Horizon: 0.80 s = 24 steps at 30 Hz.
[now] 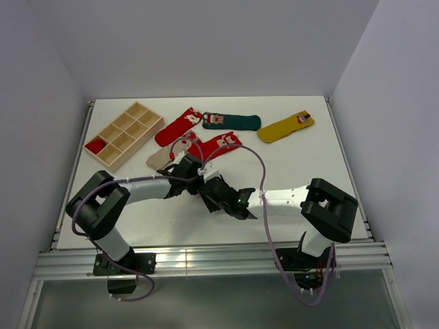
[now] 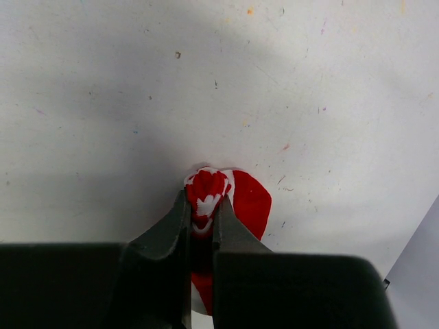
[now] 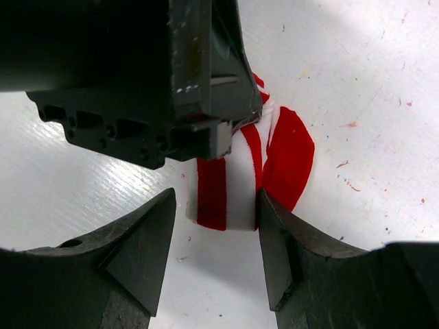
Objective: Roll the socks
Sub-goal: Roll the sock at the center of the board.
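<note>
Right wrist, left gripper (image 3: 230,133) overlapping striped sock (image 3: 226,185)

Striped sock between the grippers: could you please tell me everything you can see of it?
The striped sock looks like soft knit fabric in red and white bands with a plain red end. Bunched into a small lump, it rests on the white table. The left gripper is shut on its top fold; the right gripper stands open astride it.
</note>
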Available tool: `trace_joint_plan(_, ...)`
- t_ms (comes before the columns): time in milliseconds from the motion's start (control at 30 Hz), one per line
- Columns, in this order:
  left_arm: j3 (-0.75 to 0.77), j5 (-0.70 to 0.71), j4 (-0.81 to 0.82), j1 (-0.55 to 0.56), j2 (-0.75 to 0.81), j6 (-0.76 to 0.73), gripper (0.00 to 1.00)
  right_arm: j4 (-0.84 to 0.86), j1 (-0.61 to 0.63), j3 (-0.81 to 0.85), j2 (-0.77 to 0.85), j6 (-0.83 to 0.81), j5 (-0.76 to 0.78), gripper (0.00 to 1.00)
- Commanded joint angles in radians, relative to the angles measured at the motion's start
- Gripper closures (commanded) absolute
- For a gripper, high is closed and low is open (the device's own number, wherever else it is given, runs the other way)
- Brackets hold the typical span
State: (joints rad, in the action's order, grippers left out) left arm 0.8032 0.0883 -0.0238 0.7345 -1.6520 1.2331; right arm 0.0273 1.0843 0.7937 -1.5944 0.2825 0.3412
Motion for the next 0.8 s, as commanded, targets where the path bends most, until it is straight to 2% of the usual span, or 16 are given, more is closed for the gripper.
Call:
trace_joint_plan(0, 0.019, 0.053, -0.085, 0.008, -0.015, -0.018, 1.00, 0.008, 0.052, 0.038, -0.012, -0.058, -0.005, 0.42)
trace_joint_plan(133, 0.022, 0.045, -0.094, 0.009, -0.025, -0.011, 1.00, 0.031, 0.075, 0.022, -0.016, -0.055, 0.001, 0.42)
trace_joint_plan(433, 0.033, 0.050, -0.130, 0.009, -0.011, 0.028, 1.00, 0.003, 0.123, 0.091, -0.124, -0.068, 0.125, 0.43)
trace_joint_plan(533, 0.019, 0.056, -0.125, 0.008, 0.001, 0.040, 1.00, -0.012, 0.137, 0.104, -0.151, -0.054, 0.166, 0.52)
trace_joint_plan(633, 0.001, 0.045, -0.104, 0.002, 0.009, 0.051, 1.00, -0.009, 0.134, 0.085, -0.147, -0.040, 0.173, 0.72)
trace_joint_plan(667, -0.016, 0.039, -0.094, -0.004, 0.012, 0.055, 0.99, -0.009, 0.129, 0.082, -0.142, -0.037, 0.164, 0.82)
trace_joint_plan(733, -0.036, 0.034, -0.058, -0.010, 0.030, 0.063, 0.97, -0.003, 0.120, 0.065, -0.134, -0.025, 0.121, 0.91)
trace_joint_plan(767, -0.047, 0.033, -0.041, -0.015, 0.037, 0.068, 0.93, 0.003, 0.103, 0.056, -0.130, -0.020, 0.101, 0.98)
